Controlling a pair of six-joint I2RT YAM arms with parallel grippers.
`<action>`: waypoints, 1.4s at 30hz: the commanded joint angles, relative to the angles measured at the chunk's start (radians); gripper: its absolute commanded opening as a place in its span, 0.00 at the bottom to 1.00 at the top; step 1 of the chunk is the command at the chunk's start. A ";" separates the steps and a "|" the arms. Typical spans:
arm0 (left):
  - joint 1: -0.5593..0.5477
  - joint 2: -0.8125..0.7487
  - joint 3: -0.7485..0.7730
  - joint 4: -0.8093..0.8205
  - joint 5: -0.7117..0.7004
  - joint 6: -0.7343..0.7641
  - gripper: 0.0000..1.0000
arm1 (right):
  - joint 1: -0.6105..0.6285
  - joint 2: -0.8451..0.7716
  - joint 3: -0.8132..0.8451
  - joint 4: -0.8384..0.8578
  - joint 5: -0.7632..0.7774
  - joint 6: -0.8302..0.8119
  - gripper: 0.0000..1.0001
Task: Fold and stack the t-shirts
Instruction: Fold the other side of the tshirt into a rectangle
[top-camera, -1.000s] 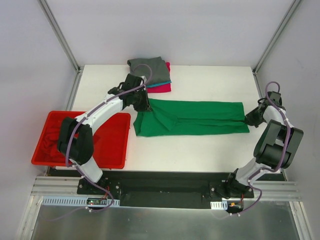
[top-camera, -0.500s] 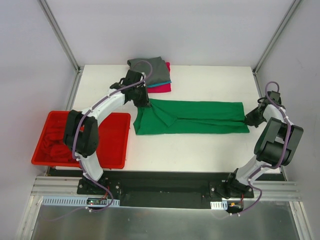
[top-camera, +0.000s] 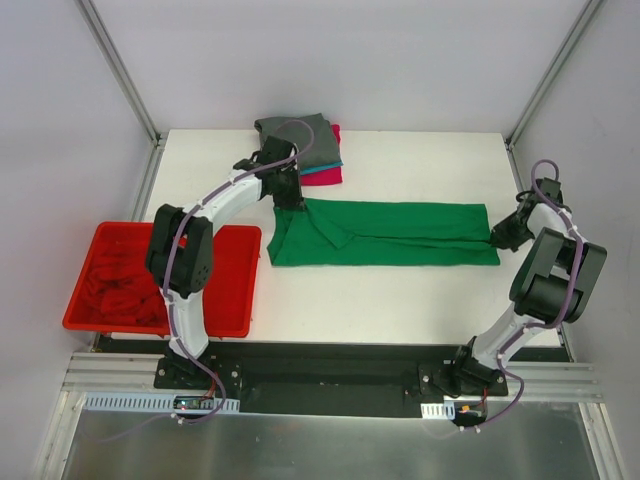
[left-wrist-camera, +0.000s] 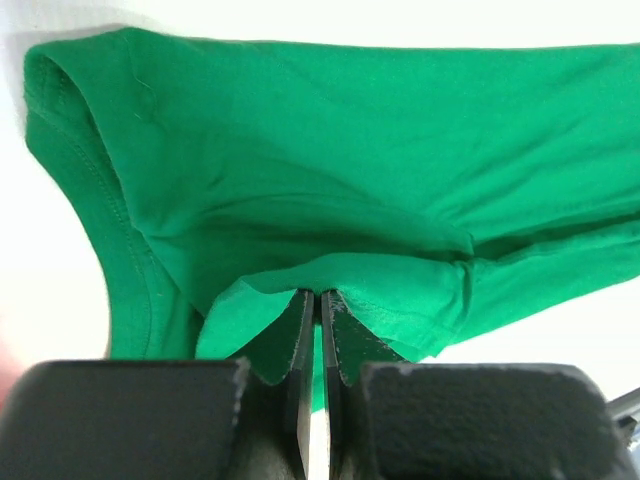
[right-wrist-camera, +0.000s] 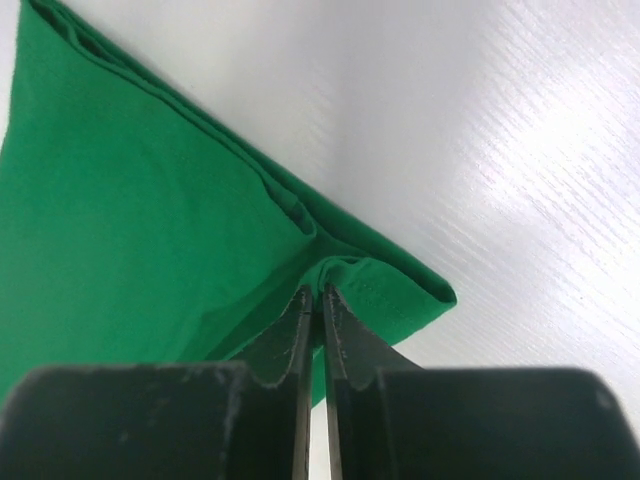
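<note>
The green t-shirt (top-camera: 385, 235) lies flat as a long folded band, left hand (top-camera: 295, 202) clamped on its rumpled end, right hand (top-camera: 496, 238) pinched on the far corner.

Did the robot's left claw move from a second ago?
Yes. The left gripper has shifted a little toward the far edge of the table, closer to the folded stack of t-shirts, still pinching the green t-shirt.

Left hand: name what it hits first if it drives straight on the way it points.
The green t-shirt: the left hand is shut on a fold of it, with more of that cloth lying straight ahead; depth beyond is unclear.
</note>
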 joint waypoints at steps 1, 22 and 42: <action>0.021 0.045 0.063 -0.037 -0.065 0.002 0.00 | -0.009 0.042 0.058 -0.029 0.028 -0.023 0.08; -0.024 -0.147 -0.084 -0.020 0.073 -0.015 0.99 | 0.086 -0.268 -0.050 -0.014 -0.093 -0.214 0.96; -0.053 -0.199 -0.278 0.115 0.232 -0.053 0.99 | 0.246 0.068 0.124 0.112 -0.059 -0.147 0.96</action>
